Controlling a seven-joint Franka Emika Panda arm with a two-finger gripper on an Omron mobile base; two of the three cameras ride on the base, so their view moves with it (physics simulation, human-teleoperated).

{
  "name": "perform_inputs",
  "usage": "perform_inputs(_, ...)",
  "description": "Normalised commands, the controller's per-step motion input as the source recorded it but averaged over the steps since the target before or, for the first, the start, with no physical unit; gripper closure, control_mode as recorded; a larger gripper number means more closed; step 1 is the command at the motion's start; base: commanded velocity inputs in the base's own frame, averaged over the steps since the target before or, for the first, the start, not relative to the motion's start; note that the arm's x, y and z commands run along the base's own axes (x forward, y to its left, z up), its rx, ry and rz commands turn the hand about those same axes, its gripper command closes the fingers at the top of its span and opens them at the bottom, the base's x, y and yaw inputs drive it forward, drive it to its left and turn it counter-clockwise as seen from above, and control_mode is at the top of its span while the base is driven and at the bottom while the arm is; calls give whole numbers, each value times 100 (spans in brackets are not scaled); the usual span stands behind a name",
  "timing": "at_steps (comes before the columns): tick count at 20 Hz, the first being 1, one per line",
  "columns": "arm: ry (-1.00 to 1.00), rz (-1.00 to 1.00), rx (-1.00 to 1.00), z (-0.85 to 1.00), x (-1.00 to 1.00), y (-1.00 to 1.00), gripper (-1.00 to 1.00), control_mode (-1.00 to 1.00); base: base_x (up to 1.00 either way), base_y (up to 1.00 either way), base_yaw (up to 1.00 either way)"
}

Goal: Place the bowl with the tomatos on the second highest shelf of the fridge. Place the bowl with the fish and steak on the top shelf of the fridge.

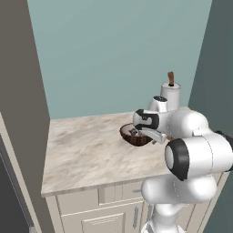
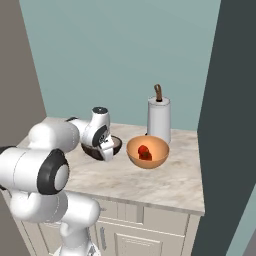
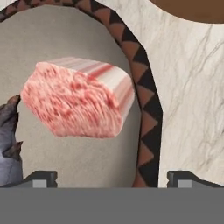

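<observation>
Gripper [image 3: 109, 179], fingers spread either side of dark bowl [image 3: 151, 113] rim at lower frame, nothing grasped. Risk: thin rim pinch slips, bowl tips, steak [image 3: 78, 98] spills.

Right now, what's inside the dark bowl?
The dark bowl holds a steak on its grey inside and, at the hand view's left edge, part of a fish. The rest of the fish is cut off.

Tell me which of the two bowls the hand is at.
The dark bowl with the patterned rim, holding the steak; the hand straddles its rim. The orange bowl beside it holds tomatoes.
</observation>
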Motion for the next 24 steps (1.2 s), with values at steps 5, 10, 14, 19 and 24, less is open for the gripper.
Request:
perform_inputs(5,-2,0,-4,-23,-7,0,100,-100,0,0,0)
perform_inputs(10,-1,0,-1,0,-4,0,100,-100,0,0,0)
perform_inputs(14,-15,0,3,3,-38,0,100,-100,0,0,0)
perform_inputs(19,-29,-2,1,56,-73,0,100,-100,0,0,0)
perform_inputs(24,-25,-2,0,99,-82,6,100,-100,0,0,0)
